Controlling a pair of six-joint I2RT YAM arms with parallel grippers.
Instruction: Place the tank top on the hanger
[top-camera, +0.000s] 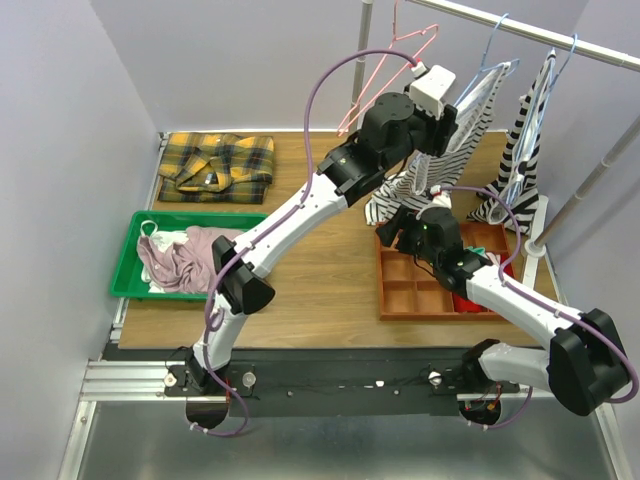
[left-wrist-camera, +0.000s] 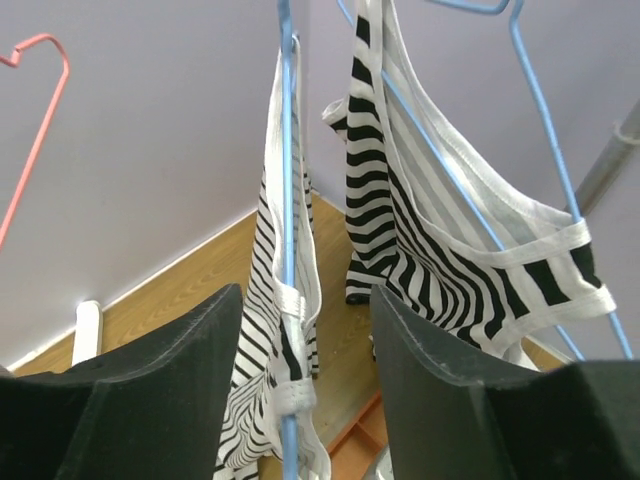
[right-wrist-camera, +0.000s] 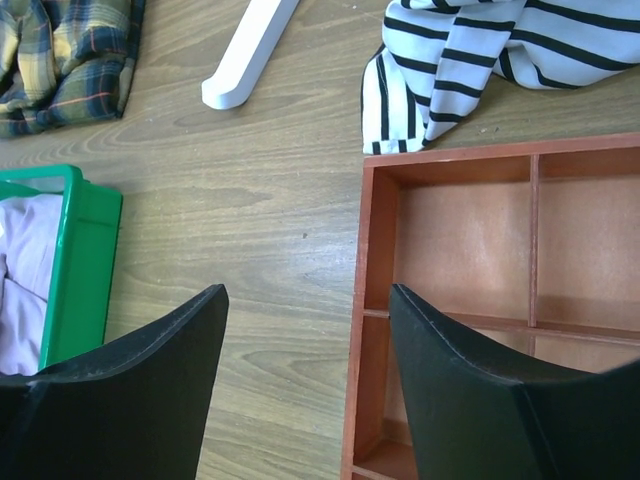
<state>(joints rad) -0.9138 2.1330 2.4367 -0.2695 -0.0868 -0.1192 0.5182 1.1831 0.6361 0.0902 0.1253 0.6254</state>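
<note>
The tank top (top-camera: 470, 110) hangs from the light-blue hanger (top-camera: 493, 50) on the rail, and its lower end trails onto the table (top-camera: 388, 200). My left gripper (top-camera: 450, 125) is raised against it. In the left wrist view the gripper (left-wrist-camera: 305, 300) is open, with the hanger wire (left-wrist-camera: 287, 200) and a white strap of the tank top (left-wrist-camera: 262, 320) between the jaws, untouched. My right gripper (top-camera: 400, 228) is open and empty low over the table, and shows in its own view (right-wrist-camera: 305, 300) above the edge of the red tray (right-wrist-camera: 362, 260). The tank top's hem (right-wrist-camera: 440, 60) lies beyond it.
A broad-striped garment (top-camera: 523, 150) hangs on a second blue hanger (left-wrist-camera: 540, 110) to the right. A pink hanger (top-camera: 385, 70) hangs to the left. A yellow plaid shirt (top-camera: 215, 165) and a green bin of clothes (top-camera: 135, 255) are on the left. A white rack foot (right-wrist-camera: 245, 60) rests on the table.
</note>
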